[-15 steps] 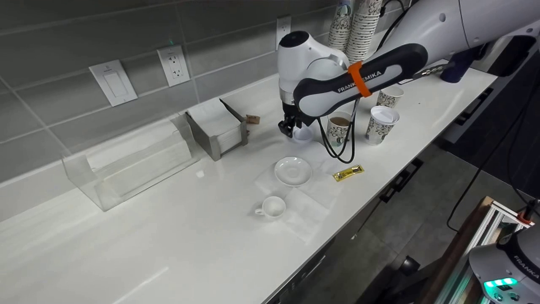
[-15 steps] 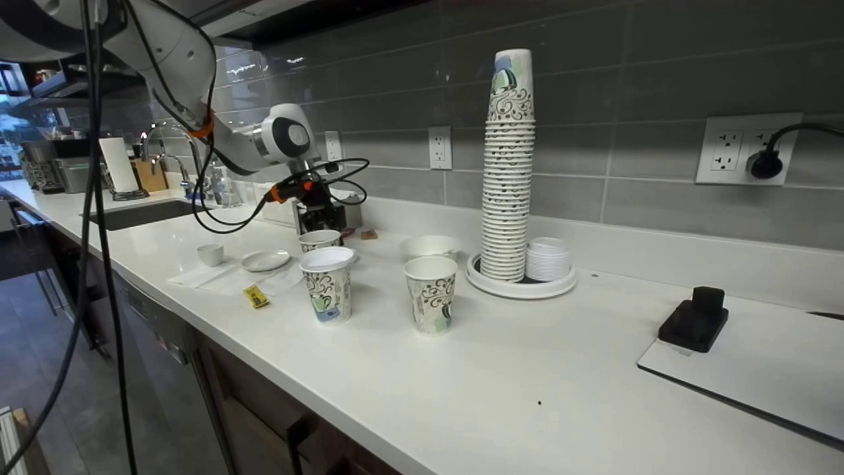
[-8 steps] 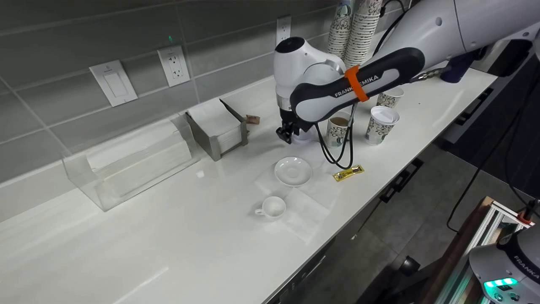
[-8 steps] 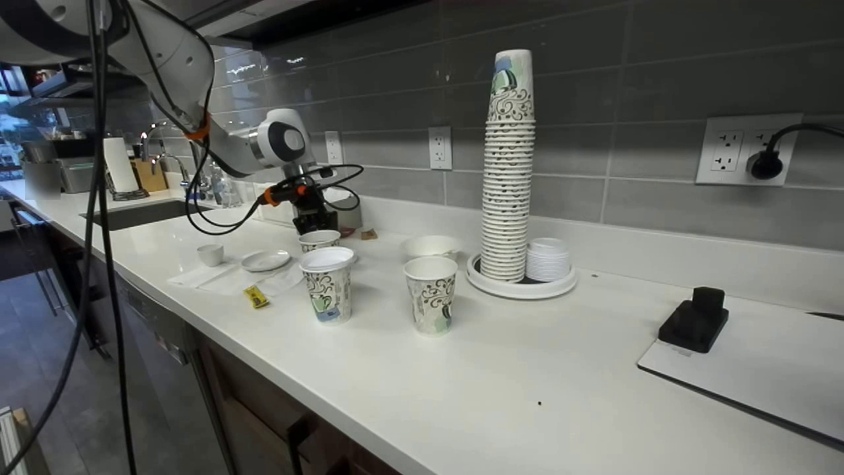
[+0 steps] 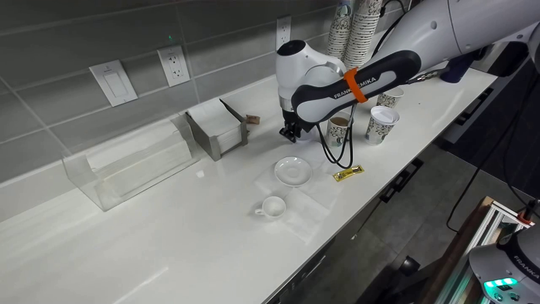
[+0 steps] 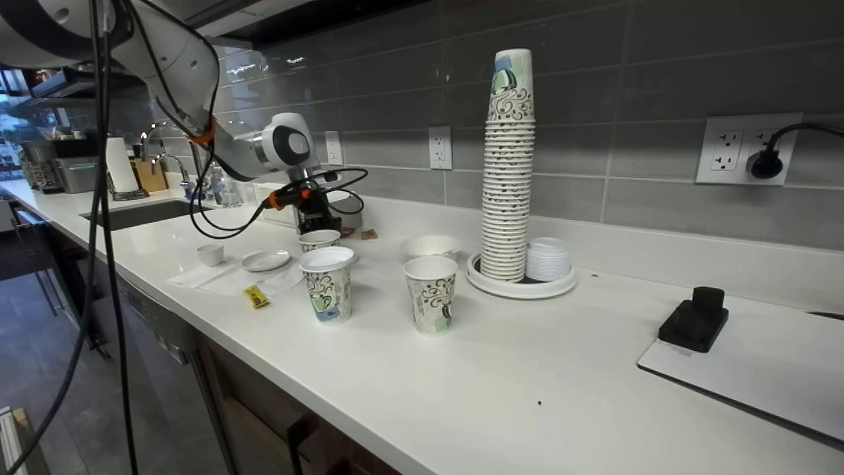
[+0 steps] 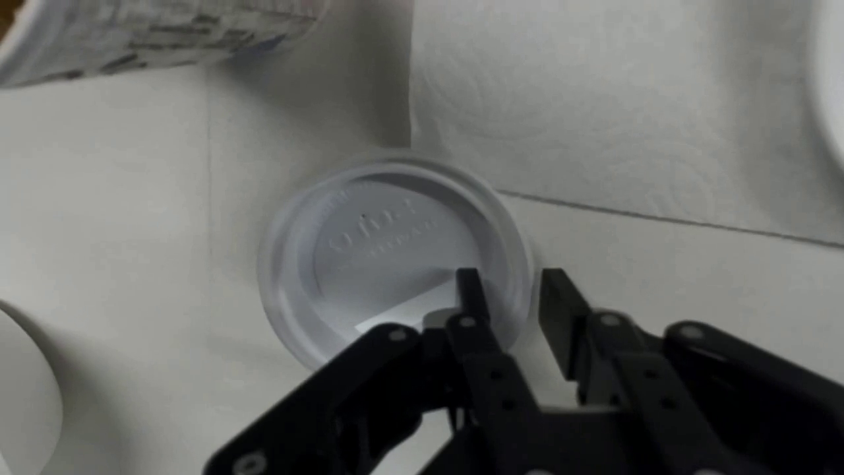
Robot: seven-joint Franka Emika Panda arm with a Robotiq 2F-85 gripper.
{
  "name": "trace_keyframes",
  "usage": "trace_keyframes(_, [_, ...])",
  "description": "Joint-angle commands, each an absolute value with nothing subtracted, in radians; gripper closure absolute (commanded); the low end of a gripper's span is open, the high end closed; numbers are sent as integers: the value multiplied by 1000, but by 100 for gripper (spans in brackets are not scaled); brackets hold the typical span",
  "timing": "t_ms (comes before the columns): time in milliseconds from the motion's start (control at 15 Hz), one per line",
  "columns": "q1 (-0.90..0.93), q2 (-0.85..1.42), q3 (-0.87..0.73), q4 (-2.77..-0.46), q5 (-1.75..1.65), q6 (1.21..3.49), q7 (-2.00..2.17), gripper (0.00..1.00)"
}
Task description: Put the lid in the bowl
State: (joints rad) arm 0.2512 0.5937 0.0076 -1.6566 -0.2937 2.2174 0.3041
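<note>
The lid [image 7: 389, 244] is round and pale bluish-white with raised lettering; it lies on the counter in the wrist view. In an exterior view the lid [image 5: 307, 136] shows partly behind my gripper [image 5: 291, 136]. My gripper [image 7: 510, 272] is partly open and holds nothing. Its left fingertip is over the lid's inside and its right fingertip just outside the lid's right rim, with the rim between them. The white bowl [image 6: 432, 246] stands near the wall in an exterior view. A white round edge [image 7: 26, 396] at the wrist view's left may be it.
A patterned cup with a brown drink [image 5: 338, 126] stands close beside the gripper. A white saucer [image 5: 293, 171], small handled cup [image 5: 273, 207] and yellow packet [image 5: 348, 173] lie nearby. A lidded cup [image 6: 328, 284], a patterned cup [image 6: 430, 293] and a tall cup stack [image 6: 508, 198] are also there.
My gripper has come down towards the lid over the last second, and has shifted slightly to the right in an exterior view since half a second ago. The other things have not moved.
</note>
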Motion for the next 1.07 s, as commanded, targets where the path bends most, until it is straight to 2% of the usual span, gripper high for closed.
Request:
trace_keyframes(0, [256, 602, 2, -1637, -280, 2214, 313, 98])
trace_keyframes(400, [258, 549, 12, -1652, -269, 2210, 315, 99])
trace_keyframes(1000, [256, 329, 56, -1729, -281, 2269, 311, 99])
